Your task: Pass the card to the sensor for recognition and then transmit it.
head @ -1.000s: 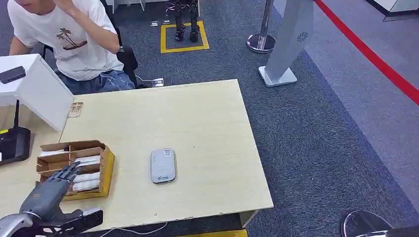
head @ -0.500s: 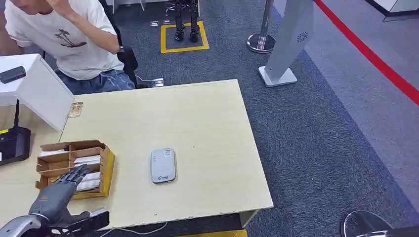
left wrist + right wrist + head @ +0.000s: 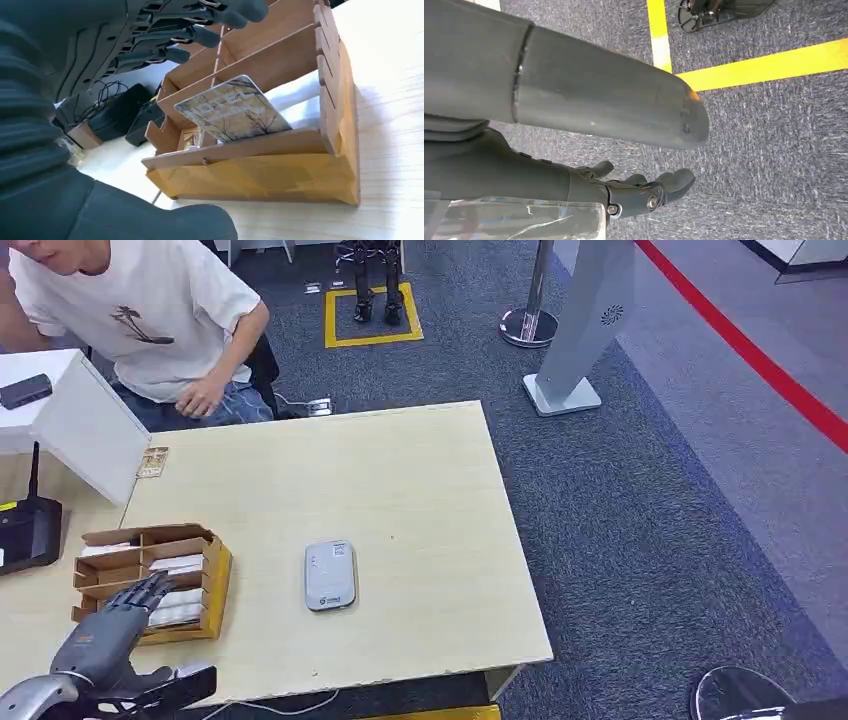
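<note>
A wooden card holder [image 3: 160, 580] with several slots stands on the table's left side, with white cards in its slots. My left hand [image 3: 112, 625] hovers over its near end, fingers spread and holding nothing. In the left wrist view a patterned card [image 3: 232, 111] leans in the near slot of the holder [image 3: 280, 165], below my fingers [image 3: 195, 35]. The grey card sensor [image 3: 330, 575] lies flat on the table, to the right of the holder. My right hand [image 3: 589, 145] hangs over the carpet, fingers loosely curled, holding nothing.
A person in a white T-shirt [image 3: 130, 310] sits at the table's far left corner. A white box [image 3: 75, 425] and a black device [image 3: 28, 535] sit at the left. A small card [image 3: 152, 462] lies near the box. Grey carpet [image 3: 650, 520] lies right of the table.
My left hand has stayed almost in place over the holder. The person has lowered an arm from the head to the lap.
</note>
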Controlling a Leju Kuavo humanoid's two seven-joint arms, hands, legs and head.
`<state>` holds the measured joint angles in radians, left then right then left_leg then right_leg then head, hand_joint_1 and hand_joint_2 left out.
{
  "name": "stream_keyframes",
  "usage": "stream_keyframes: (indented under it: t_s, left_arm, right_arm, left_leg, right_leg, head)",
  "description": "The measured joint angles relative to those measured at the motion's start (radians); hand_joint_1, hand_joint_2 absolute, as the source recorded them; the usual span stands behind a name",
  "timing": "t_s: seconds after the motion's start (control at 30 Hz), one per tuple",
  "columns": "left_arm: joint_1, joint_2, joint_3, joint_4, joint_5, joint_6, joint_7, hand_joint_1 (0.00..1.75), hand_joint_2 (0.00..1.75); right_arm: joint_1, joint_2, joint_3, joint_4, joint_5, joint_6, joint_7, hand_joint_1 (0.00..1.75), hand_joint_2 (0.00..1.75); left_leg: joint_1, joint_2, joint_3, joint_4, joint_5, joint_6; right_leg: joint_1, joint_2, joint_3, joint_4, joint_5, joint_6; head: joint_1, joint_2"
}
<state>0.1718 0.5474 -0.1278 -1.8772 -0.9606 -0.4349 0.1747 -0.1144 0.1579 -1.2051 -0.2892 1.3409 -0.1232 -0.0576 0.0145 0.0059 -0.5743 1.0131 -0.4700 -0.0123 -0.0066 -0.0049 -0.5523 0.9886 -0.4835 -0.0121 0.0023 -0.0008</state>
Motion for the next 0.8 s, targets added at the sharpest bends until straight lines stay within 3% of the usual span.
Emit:
stream_keyframes:
  t_s: [0.27,0.8]
  left_arm:
    - [0.024,0.021,0.027,-0.015,-0.027,-0.022,0.010,0.00,1.75]
    - [0.068,-0.004,0.041,-0.036,-0.056,-0.018,0.022,0.00,1.75]
  right_arm:
    - [0.001,0.000,0.000,0.000,-0.002,-0.005,0.003,0.00,1.75]
    - [0.001,0.000,0.000,0.000,0.000,-0.007,0.003,0.00,1.75]
  left_leg:
    - [0.000,0.000,0.000,0.000,0.000,0.000]
    - [0.000,0.000,0.000,0.000,0.000,0.000]
  right_leg:
    - [0.000,0.000,0.000,0.000,0.000,0.000]
    - [0.000,0.000,0.000,0.000,0.000,0.000]
  head:
    - [0.000,0.000]
    - [0.000,0.000]
